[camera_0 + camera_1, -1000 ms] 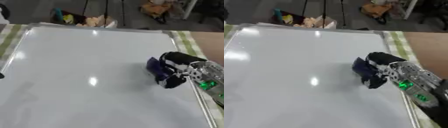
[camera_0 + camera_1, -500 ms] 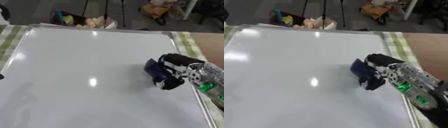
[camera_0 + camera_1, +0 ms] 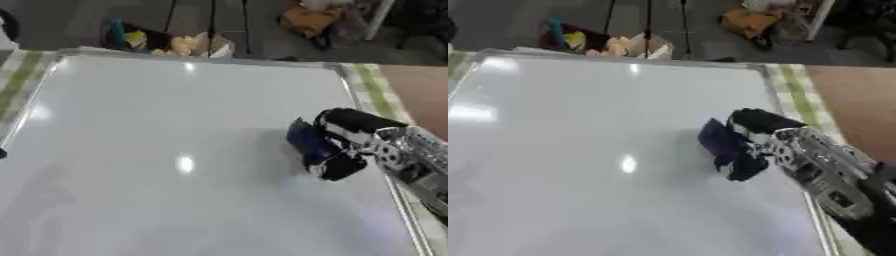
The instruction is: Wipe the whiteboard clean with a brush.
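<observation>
Right hand (image 3: 350,134): we log fingers curled round one dark blue brush (image 3: 308,144), on one whiteboard (image 3: 157,150), right side.

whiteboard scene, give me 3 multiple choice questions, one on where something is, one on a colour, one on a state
1. Where on the whiteboard is the brush?
A. near the right edge
B. in the far left corner
C. off the board, on the floor

2. What colour is the brush?
A. bright yellow
B. dark blue
C. white

3. What is the right hand doing?
A. resting open, away from the board
B. curled shut on nothing
C. curled round the brush, holding it to the board

Answers:
1. A, the brush sits just inside the board's right frame.
2. B, it shows dark blue against the pale board.
3. C, the black fingers wrap the brush from above and below.
</observation>
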`<state>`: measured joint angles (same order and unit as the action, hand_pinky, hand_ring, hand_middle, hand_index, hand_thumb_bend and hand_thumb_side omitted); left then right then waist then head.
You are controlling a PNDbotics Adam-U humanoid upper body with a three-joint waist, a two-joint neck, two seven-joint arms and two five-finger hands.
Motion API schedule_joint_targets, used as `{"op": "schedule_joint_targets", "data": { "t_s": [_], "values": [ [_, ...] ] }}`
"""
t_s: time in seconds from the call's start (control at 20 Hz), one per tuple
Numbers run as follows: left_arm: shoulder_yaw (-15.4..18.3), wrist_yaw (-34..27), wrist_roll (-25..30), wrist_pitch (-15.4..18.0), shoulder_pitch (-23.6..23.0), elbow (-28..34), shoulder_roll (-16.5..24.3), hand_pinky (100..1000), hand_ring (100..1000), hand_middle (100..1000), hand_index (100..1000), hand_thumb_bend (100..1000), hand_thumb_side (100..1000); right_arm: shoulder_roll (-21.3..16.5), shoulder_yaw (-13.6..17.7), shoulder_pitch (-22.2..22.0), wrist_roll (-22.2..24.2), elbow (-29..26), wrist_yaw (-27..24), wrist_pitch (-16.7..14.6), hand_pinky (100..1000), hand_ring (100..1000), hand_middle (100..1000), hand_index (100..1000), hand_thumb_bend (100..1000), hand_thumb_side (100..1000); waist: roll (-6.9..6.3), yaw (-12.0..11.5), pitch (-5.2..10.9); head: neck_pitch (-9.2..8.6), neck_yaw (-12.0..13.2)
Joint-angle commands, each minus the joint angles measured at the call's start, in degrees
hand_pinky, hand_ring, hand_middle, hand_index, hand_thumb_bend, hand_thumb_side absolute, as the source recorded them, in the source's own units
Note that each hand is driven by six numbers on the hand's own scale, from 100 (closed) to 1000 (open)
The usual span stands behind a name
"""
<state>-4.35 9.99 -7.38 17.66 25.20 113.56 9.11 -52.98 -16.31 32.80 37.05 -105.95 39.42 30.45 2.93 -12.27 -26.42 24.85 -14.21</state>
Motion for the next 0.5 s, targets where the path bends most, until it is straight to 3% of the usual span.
{"op": "schedule_joint_targets", "data": {
  "t_s": [0.05,0.5],
  "values": [
    [-0.32,-0.24,0.16,0.12,0.55,1.03,0.62,431,921,823,594,100,961,-0.97,0.38,0.85,-0.02,-0.2,-0.55,0.72,434,676,582,171,100,205,-0.07,-0.05,1.41,-1.0,-0.16],
    [-0.34,-0.37,0.31,0.18,0.6,1.03,0.62,431,922,824,593,100,961,-0.76,0.06,0.86,-0.02,0.08,-0.28,0.58,437,681,531,246,100,198,-0.04,-0.14,1.24,-1.0,-0.11]
  ]
}}
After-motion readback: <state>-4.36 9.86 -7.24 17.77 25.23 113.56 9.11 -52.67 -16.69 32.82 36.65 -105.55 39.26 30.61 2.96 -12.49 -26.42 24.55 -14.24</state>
